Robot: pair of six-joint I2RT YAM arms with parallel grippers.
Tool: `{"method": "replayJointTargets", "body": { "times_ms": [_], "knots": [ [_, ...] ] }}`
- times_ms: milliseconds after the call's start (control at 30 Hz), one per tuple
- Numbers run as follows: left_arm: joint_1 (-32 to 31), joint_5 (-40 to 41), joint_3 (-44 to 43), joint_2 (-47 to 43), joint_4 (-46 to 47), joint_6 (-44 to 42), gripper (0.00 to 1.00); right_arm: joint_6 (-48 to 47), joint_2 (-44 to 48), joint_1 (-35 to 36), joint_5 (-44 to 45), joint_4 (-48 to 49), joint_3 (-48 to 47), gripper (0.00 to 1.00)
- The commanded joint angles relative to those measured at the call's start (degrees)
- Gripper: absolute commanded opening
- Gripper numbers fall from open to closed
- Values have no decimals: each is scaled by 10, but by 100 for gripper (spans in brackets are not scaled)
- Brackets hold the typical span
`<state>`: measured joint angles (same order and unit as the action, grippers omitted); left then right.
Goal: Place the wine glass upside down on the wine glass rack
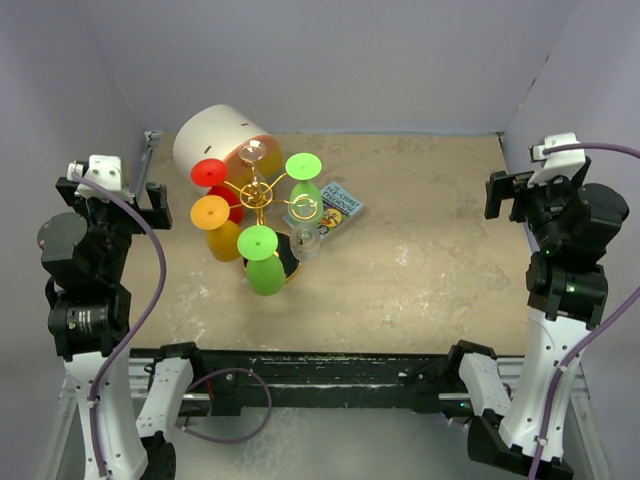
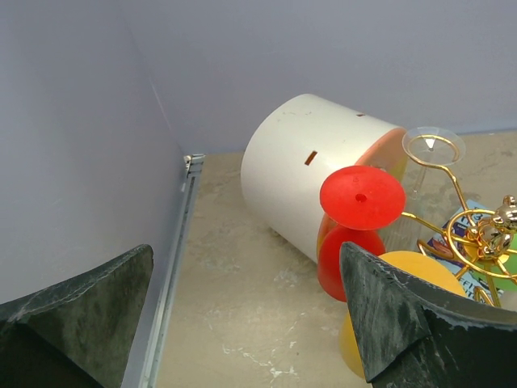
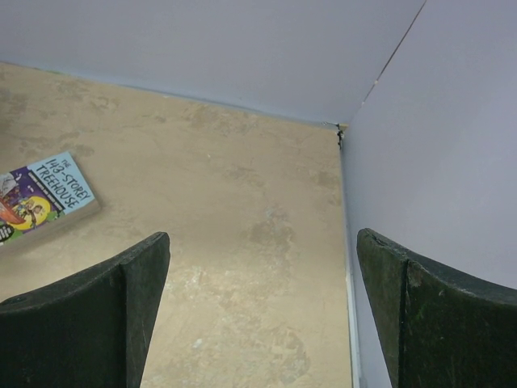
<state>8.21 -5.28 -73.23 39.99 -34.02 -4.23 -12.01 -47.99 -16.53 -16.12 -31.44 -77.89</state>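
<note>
The gold wire wine glass rack stands at the back left of the table. Several wine glasses hang on it upside down: a red one, an orange one, two green ones and two clear ones. In the left wrist view the rack, the red glass, the orange glass and a clear foot show at the right. My left gripper is open and empty, left of the rack. My right gripper is open and empty at the far right.
A big white cylinder lies on its side just behind the rack. A small book lies flat to the right of the rack. Purple walls close in the table on the left, back and right.
</note>
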Motion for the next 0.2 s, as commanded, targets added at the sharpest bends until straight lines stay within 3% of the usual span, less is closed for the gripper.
{"method": "replayJointTargets", "body": {
  "times_ms": [0,167],
  "knots": [
    [4,3,3,-4,19,-5,99,-7,2,-3,-8,10,-1,100],
    [4,-1,5,-6,21,-6,99,-10,3,-3,-21,11,0,100]
  ]
}}
